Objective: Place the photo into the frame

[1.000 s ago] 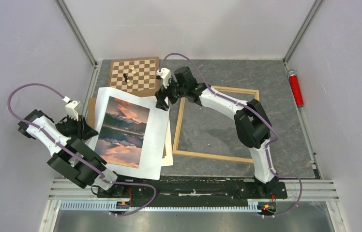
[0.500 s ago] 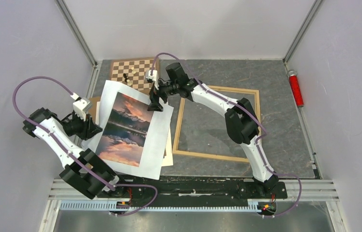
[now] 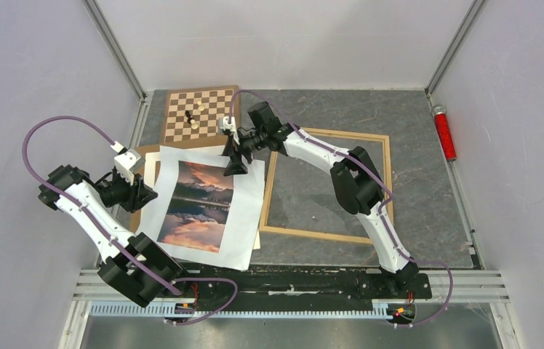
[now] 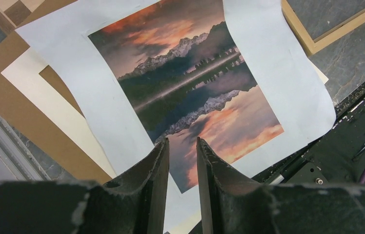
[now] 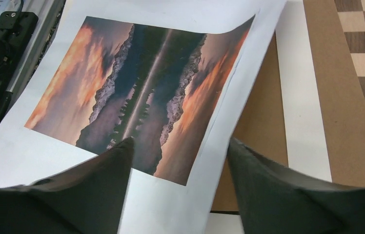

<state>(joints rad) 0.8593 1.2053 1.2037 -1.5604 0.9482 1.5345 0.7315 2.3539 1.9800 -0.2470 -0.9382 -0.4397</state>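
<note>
One photo (image 3: 198,206) lies on the worktop (image 3: 414,182) at the frame's (image 3: 313,235) 9 o'clock. Right gripper (image 5: 180,141) at its 1 o'clock, jaws released wide. Left gripper (image 4: 181,141) at 9 o'clock, jaws narrowly parted, grasp cannot be told.

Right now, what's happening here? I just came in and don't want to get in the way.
Two robot arms are working on a photo, which lies on loose sheets left of the empty wooden frame. The right tool stands open astride its curled far corner. The left tool sits nearly closed at its left edge; a grip isn't clear.
</note>
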